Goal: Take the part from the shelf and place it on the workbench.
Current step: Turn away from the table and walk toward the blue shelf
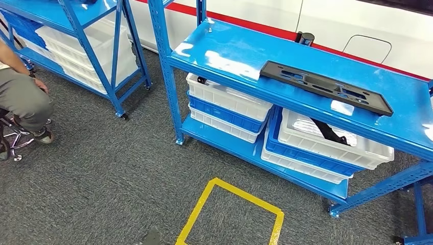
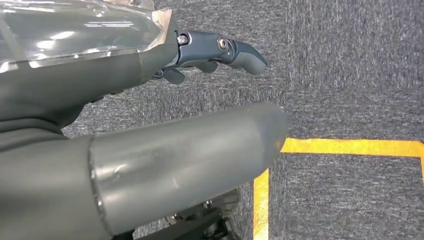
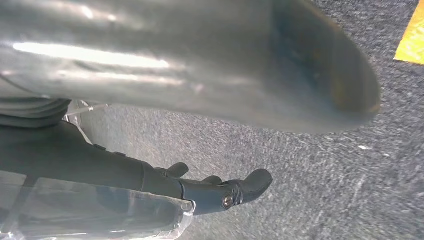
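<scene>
I see the part [image 1: 327,87], a long flat black plate with cut-outs, lying flat on the top board of the blue shelf [image 1: 224,56] straight ahead, toward that board's right half and set about parallel to its front edge. Beside the part, nearer the shelf's right end, a small pale patch on the board; I cannot tell what it is. At the shelf's back edge, behind the part, stands a short dark cylinder [image 1: 305,38]. Below the top board, the shelf's lower level carries stacked white and blue bins [image 1: 230,109]; the right-hand top bin [image 1: 332,140] holds a dark strap-like item, too small to name. A second blue shelf [image 1: 94,41] with white bins stands to the left of the first one, and a seated person [image 1: 23,97] is just in front of it at the frame edge. On the grey carpet in front of the main shelf, a yellow tape square [image 1: 230,214]. Left robot hand [image 2: 150,150]: hanging over the carpet above a corner of the yellow tape, released, fingers [image 2: 235,50] extended and apart, nothing in it. Right robot hand [image 3: 210,65]: also over the carpet, released, fingers [image 3: 235,192] stretched out, holding nothing. Both robot hands are well apart from the part.
</scene>
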`<action>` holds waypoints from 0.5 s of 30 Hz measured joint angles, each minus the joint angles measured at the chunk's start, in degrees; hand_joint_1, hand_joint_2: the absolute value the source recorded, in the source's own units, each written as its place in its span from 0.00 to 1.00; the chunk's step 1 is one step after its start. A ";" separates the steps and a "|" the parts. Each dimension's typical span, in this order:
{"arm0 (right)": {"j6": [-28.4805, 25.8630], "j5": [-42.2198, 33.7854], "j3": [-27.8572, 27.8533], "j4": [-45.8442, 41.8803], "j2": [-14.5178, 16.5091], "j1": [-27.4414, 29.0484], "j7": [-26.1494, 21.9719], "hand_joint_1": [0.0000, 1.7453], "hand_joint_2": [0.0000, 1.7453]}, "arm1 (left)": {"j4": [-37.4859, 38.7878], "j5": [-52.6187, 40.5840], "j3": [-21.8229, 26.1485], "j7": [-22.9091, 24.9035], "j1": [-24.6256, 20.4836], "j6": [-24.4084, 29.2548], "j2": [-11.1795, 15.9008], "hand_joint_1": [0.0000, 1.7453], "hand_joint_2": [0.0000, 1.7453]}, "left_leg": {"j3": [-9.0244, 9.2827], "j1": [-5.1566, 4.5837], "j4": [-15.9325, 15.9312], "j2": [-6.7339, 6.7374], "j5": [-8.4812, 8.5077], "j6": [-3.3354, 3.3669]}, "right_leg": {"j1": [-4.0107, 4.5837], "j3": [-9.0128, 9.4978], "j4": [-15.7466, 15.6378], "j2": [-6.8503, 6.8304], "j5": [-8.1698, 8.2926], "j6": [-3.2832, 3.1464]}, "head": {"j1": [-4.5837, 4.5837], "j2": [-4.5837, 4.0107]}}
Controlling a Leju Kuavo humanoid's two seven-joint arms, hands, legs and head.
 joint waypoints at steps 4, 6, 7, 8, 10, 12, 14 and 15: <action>0.00 -0.01 0.20 0.00 0.01 0.16 0.01 0.00 0.00 | 0.00 -0.01 -0.02 0.01 0.15 0.00 0.04 0.00 0.00 | 0.86 0.32 0.00 -0.28 -0.96 -0.34 | -1.91 -4.86 3.98 -0.20 1.52 2.59 | 0.43 0.00; 0.01 -0.19 0.26 0.01 0.02 0.18 -0.03 0.00 0.00 | 0.00 -0.01 -0.03 0.01 0.12 0.01 0.03 0.00 0.00 | 1.55 0.62 -0.02 -0.42 -1.46 -0.92 | -2.41 -2.02 -4.74 -0.57 6.41 3.94 | 0.77 0.00; 0.03 -0.40 0.27 0.02 0.04 0.16 -0.09 0.00 0.00 | 0.00 0.01 -0.03 0.01 0.11 0.01 0.03 0.00 0.00 | 1.79 0.69 -0.08 -0.46 -1.68 -1.32 | -2.17 -0.91 -8.10 -0.72 8.19 4.10 | 0.93 0.00; 0.07 -0.66 0.28 0.03 0.08 0.14 -0.15 0.00 0.00 | 0.00 0.03 -0.04 0.02 0.12 0.02 0.03 0.00 0.00 | 1.96 0.69 -0.18 -0.47 -1.86 -1.69 | -1.86 -0.34 -9.96 -0.83 9.17 3.91 | 0.99 0.00; 0.12 -1.17 0.28 0.05 0.10 0.12 -0.22 0.00 0.00 | 0.00 0.13 -0.04 0.03 0.16 0.02 0.05 0.00 0.00 | 2.27 0.65 -0.57 -0.45 -1.99 -2.38 | -1.17 -0.18 -10.42 -0.77 9.51 3.15 | 0.87 0.00; 0.13 -1.46 0.27 0.05 0.07 0.14 -0.22 0.00 0.00 | 0.00 0.21 -0.05 0.00 0.15 0.03 0.09 0.00 0.50 | 2.18 0.78 -0.05 -0.29 -2.65 -2.81 | -1.77 0.32 -10.81 -0.74 9.67 2.24 | 0.56 0.00; 0.14 -1.46 0.26 0.04 0.05 0.15 -0.21 0.00 0.00 | 0.00 0.25 -0.06 -0.10 0.13 0.09 0.19 0.00 1.00 | -0.09 0.74 4.93 -0.14 -5.47 -2.75 | -2.28 0.96 -11.19 -0.80 9.67 0.85 | 0.32 0.00; 0.14 -1.42 0.26 0.04 0.09 0.15 -0.21 0.00 0.00 | 0.00 0.28 -0.06 -0.14 0.16 0.15 0.25 0.00 1.00 | -1.91 0.58 8.70 -0.10 -7.28 -2.60 | -2.10 1.15 -11.18 -0.83 9.51 0.30 | 0.26 0.00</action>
